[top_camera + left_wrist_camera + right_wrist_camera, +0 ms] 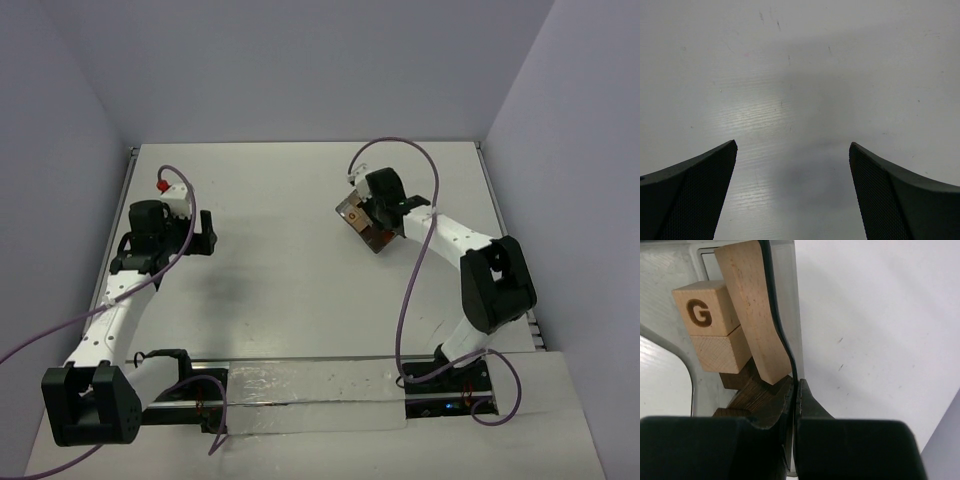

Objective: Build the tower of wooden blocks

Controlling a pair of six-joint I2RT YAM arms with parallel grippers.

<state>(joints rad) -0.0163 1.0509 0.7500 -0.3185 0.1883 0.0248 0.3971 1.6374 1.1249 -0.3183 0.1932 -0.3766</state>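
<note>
Our right gripper (795, 396) clamps the bin (786, 295) wall at two o'clock, blocks (702, 310) inside; left gripper (793, 145) gapes at nine.

light: bright, even | shadows: soft | glare: table (755, 120) sheen | blur: right hand (796, 390)

The left gripper (793, 145) hangs over the pale tabletop (800, 60) with its jaws spread wide. Its dark, textured fingers (695, 200) show only at the lower left and lower right corners. A soft grey shadow lies on the faintly scratched surface between them.
</note>
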